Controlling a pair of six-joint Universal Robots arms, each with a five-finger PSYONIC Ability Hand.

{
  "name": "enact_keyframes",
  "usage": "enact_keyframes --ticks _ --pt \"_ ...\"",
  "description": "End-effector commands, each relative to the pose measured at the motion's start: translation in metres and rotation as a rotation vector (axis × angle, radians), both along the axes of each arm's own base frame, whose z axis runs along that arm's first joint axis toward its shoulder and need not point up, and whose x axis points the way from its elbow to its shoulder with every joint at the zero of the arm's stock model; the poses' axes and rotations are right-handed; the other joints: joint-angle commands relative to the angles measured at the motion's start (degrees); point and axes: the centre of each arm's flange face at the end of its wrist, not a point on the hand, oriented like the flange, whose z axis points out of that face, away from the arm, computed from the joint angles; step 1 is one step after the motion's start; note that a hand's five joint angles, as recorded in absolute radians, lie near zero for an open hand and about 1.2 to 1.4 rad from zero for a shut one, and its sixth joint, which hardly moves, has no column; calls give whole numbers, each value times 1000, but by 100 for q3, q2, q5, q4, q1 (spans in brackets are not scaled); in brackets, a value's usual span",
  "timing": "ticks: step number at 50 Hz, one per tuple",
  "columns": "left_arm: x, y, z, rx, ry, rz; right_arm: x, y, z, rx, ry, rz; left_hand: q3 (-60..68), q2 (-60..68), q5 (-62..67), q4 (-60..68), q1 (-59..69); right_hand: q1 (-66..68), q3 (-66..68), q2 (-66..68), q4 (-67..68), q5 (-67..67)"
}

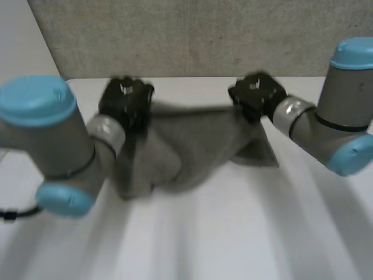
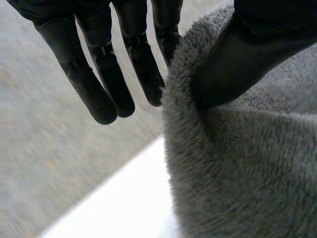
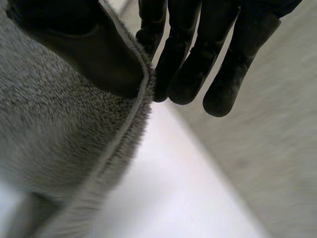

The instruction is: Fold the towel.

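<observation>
- The towel (image 1: 186, 146) spans from one hand to the other over the far part of the bench (image 1: 233, 233), so its long axis runs hand to hand. Its top edge is drawn out between them. The rest sags below the fingers and seems to rest bunched on the bench, more toward the left hand.
- The left hand (image 1: 125, 102) is grasping one upper corner. In its wrist view the thumb (image 2: 228, 64) presses the fluffy edge against the nearest of the fingers (image 2: 166, 39). The other fingers hang straight just beside the cloth and touch nothing.
- The right hand (image 1: 256, 96) is grasping the opposite upper corner in the same way. Its thumb (image 3: 94, 49) clamps the hemmed edge against the nearest finger, and the remaining fingers (image 3: 223, 74) are straight and free beside it.
- At each hand the cloth lies on the thumb side of the fingers and falls away below them; none of it is wrapped around them.
- Neither hand looks nearer than the other, since each is at one end. The fold therefore likely turns on carrying the held edge, kept level, over the part lying on the bench. The slack heaped toward the left hand could leave the fold lopsided.
</observation>
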Motion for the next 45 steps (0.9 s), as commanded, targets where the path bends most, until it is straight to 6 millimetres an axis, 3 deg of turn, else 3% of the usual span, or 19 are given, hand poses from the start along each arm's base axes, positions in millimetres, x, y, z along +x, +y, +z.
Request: enact_keyframes --ticks 1,3,5,9,11,12,14,16,17,19,20,22,25,27,28,30,35,39,45 --pt "-5 -32 110 -312 171 28 10 -21 89 -537 -276 -109 -890 -899 -1917 -891 -778 347 383 476 355 340" --pt "-3 -28 159 -478 269 38 1 3 145 -771 -421 -112 -907 -916 -1934 -908 -794 347 383 476 355 340" --pt "1 -23 173 -531 306 48 -2 13 156 -820 -446 -98 -924 -933 -1950 -925 -811 347 383 476 355 340" --pt "8 -18 177 -569 332 80 -2 18 149 -775 -409 -59 -1193 -1202 -2220 -1194 -1080 347 383 476 355 340" --pt "8 -15 142 -488 280 79 1 21 126 -647 -332 -14 -1494 -1504 -2521 -1495 -1382 347 383 476 355 340" --pt "8 -15 142 -488 280 79 1 21 126 -646 -332 -14 -1496 -1505 -2522 -1497 -1383 347 383 476 355 340" --pt "9 -12 120 -431 243 75 3 27 103 -521 -266 25 -1748 -1757 -2775 -1749 -1636 347 383 476 355 340" --pt "13 0 78 -322 178 66 3 30 92 -464 -235 35 -2284 -2294 -3311 -2285 -2172 347 383 476 355 340" --pt "13 0 78 -322 178 66 3 30 91 -463 -235 35 -2286 -2296 -3313 -2287 -2174 347 383 476 355 340" --pt "18 12 35 -216 113 61 2 30 60 -336 -174 36 -2488 -2497 -3514 -2489 -2375 347 383 476 355 340" --pt "18 12 35 -216 113 61 2 30 60 -335 -174 36 -2488 -2497 -3515 -2489 -2376 347 383 476 355 340" --pt "24 26 -4 -122 55 57 -1 30 20 -193 -105 25 -2488 -2498 -3515 -2489 -2376 347 383 476 355 340" --pt "28 35 -22 -77 25 50 -3 33 3 -131 -71 22 -2488 -2497 -3515 -2489 -2376 347 383 476 355 340" --pt "31 56 -53 8 -32 23 -9 42 -22 -39 -14 20 -2488 -2497 -3515 -2489 -2376 347 383 476 355 340" --pt "31 56 -53 8 -33 23 -9 42 -22 -38 -14 20 -2488 -2497 -3515 -2489 -2376 347 383 476 355 340" --pt "30 79 -72 67 -76 -24 -15 54 -44 33 48 22 -2505 -2514 -3531 -2506 -2392 347 383 476 355 340" --pt "32 101 -84 115 -109 -69 -36 61 -61 103 87 -15 -2957 -2966 -3984 -2958 -2844 347 383 476 355 340" --pt "33 110 -83 124 -118 -83 -59 72 -64 142 91 -51 -3346 -3355 -4373 -3347 -3234 347 383 476 355 340" --pt "34 107 -60 81 -88 -78 -67 92 -75 192 91 -21 -4641 -4651 -5668 -4642 -4529 347 383 476 355 340"
